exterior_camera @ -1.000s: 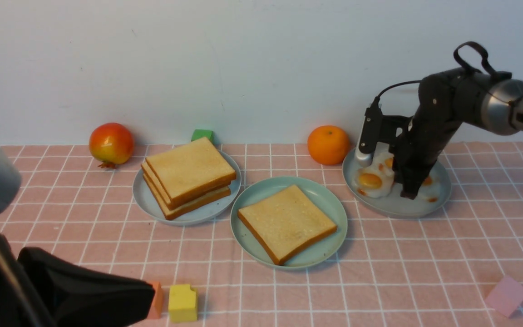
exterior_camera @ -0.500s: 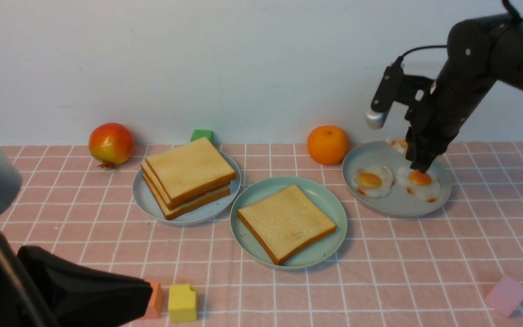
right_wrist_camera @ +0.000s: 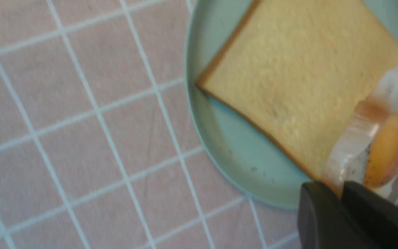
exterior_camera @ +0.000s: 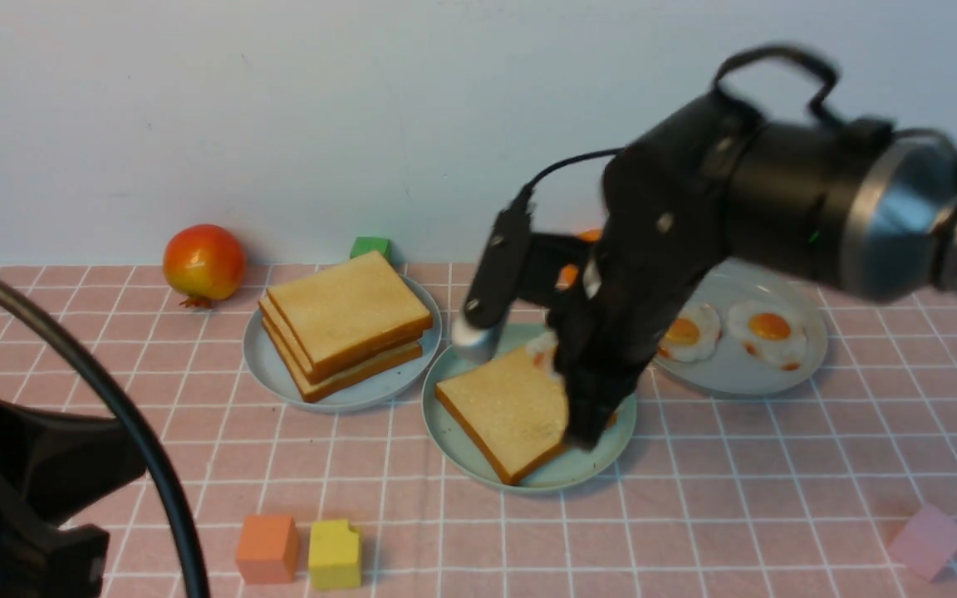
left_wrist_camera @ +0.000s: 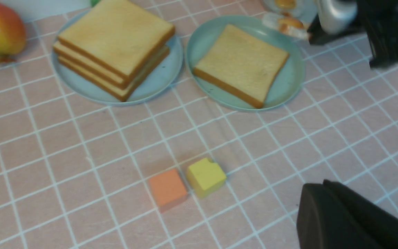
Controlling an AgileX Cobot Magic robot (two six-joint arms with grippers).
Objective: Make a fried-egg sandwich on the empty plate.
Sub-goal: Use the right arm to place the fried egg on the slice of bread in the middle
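Observation:
The mint-green plate (exterior_camera: 453,423) sits at the centre with one golden toast slice (exterior_camera: 503,407) on it. My right gripper (exterior_camera: 586,436) is shut on the edge of a white fried egg with an orange yolk (right_wrist_camera: 382,148). It holds the egg low over the far right corner of that toast (right_wrist_camera: 299,79), and the egg hangs from the closed jaws (right_wrist_camera: 340,193). A bit of the egg shows beside the arm (exterior_camera: 543,353). My left gripper (left_wrist_camera: 323,186) is shut and empty, well above the cloth at the near left.
A stack of plain toast (exterior_camera: 345,320) lies on a grey-blue plate (exterior_camera: 267,365). Another grey-blue plate (exterior_camera: 736,378) holds two eggs (exterior_camera: 686,330). A pomegranate (exterior_camera: 204,262) and a green block (exterior_camera: 370,247) are at the back. Orange (exterior_camera: 267,548), yellow (exterior_camera: 335,554) and pink (exterior_camera: 927,540) blocks lie near the front.
My right gripper lifted one egg off the right plate and carried it left to the toast on the mint-green plate. My left arm drew back, uncovering the orange cube.

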